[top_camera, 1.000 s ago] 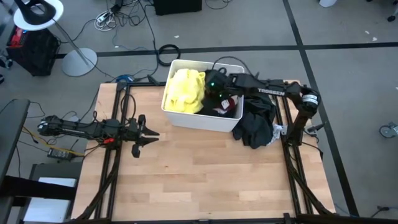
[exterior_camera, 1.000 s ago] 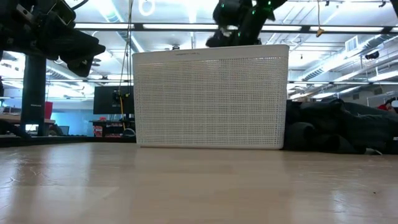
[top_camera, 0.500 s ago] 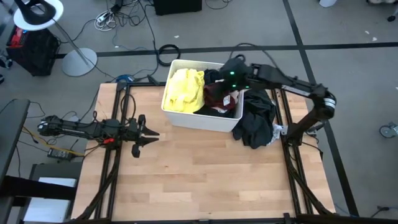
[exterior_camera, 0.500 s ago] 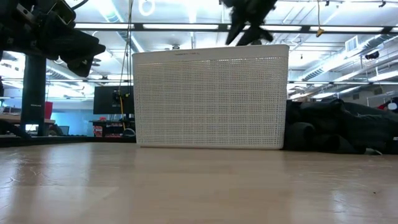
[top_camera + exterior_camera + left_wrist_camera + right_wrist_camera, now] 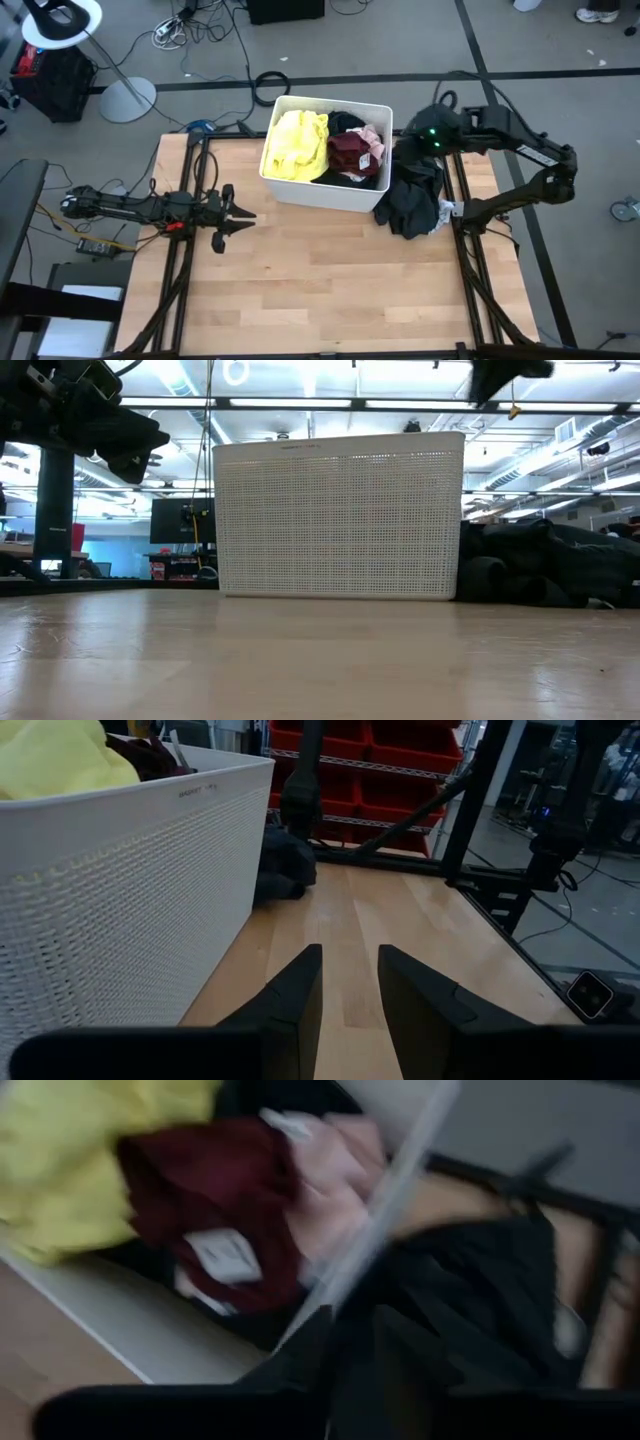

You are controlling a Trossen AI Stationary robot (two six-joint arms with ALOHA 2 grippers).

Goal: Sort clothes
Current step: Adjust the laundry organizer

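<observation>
Right tool (image 5: 418,140) has left the bin (image 5: 320,190); maroon garment (image 5: 350,155) shows a white label.

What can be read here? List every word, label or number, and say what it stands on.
No text can be read in full.
Small dark print on the rim of the white bin: too small to read.
White tag on the maroon garment: blurred, unreadable.

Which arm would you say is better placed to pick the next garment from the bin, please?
The right: its gripper hovers just beside the white bin, near the maroon garment. The left gripper waits low on the table, farther off.
</observation>
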